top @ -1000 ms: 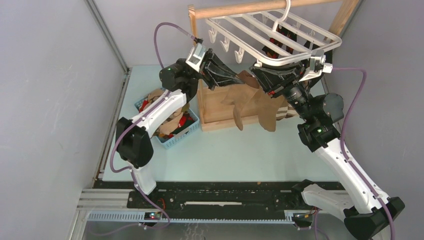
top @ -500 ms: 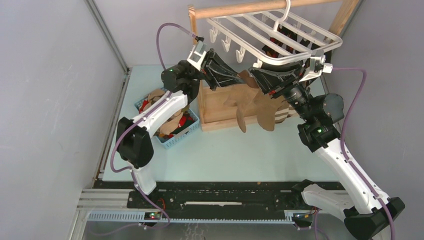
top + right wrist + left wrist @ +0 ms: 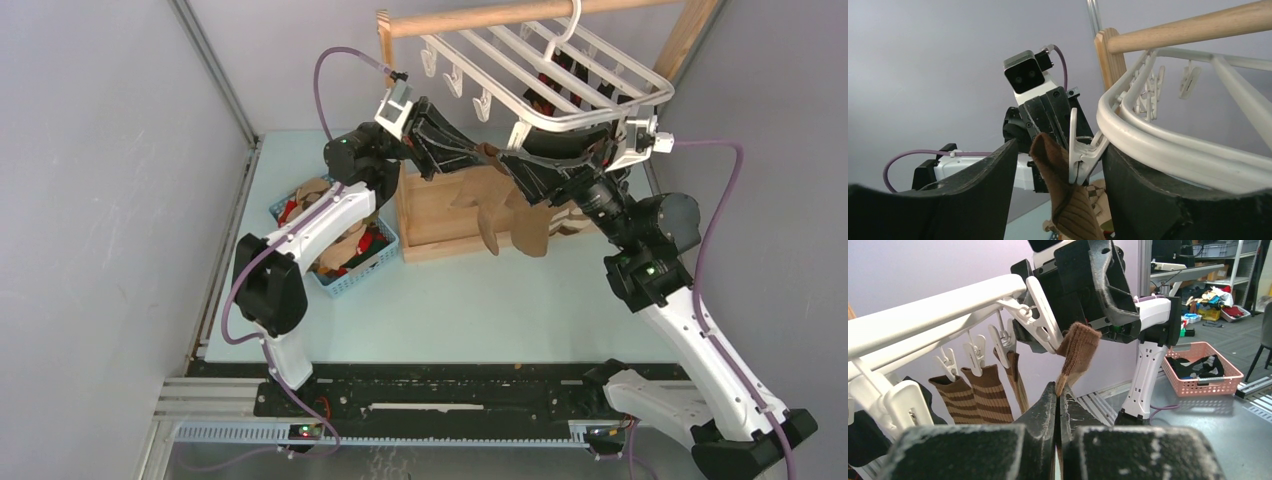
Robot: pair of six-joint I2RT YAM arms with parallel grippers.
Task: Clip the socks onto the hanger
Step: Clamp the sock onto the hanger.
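Note:
The white hanger (image 3: 560, 70) hangs from a wooden rail. In the right wrist view, one of its clips (image 3: 1080, 150) pinches the cuff of a brown sock (image 3: 1063, 195). My right gripper (image 3: 1060, 165) is open, its fingers (image 3: 973, 195) standing either side of the clip and sock without touching them. My left gripper (image 3: 1058, 390) is shut on the same brown sock (image 3: 1078, 347) just below the clip (image 3: 1040, 320). Seen from above, both grippers meet under the hanger's near corner, left (image 3: 478, 155) and right (image 3: 520, 165), with the sock (image 3: 530, 225) dangling below.
Brown striped socks (image 3: 983, 395) hang from other clips. A blue mesh basket (image 3: 390, 245) with more socks sits on the table at left. The wooden stand's base (image 3: 440, 215) lies under the hanger. Grey walls close in on both sides.
My right gripper's jaws have spread apart and let go of the clip, which now grips the sock cuff. The right arm has shifted a little right. The left gripper stays shut on the sock.

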